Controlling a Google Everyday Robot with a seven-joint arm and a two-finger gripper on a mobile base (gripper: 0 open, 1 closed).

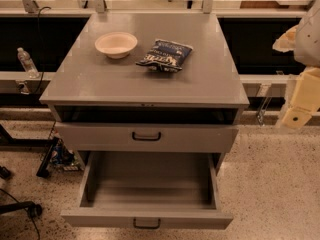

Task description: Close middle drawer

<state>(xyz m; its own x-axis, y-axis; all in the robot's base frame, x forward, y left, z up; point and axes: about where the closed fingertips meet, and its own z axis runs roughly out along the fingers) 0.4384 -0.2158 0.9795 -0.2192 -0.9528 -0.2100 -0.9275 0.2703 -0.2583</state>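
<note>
The middle drawer [150, 184] of the grey cabinet is pulled far out toward me. Its deep wide tray is empty, and its low front panel carries a small black handle [146, 224]. Above it, the taller-fronted top drawer [145, 138] with a wider black handle [146, 136] is closed. The lowest drawer is hidden below the open one. My gripper [301, 109] hangs at the right edge of the view. It is to the right of the cabinet, higher than the top drawer and well apart from the middle drawer.
On the cabinet top [100, 79] lie a cream bowl [116, 44] and a dark blue chip bag [165, 54]. A water bottle [25, 60] stands on a ledge at the left. Cables and a black stand [50, 159] lie on the speckled floor at the left.
</note>
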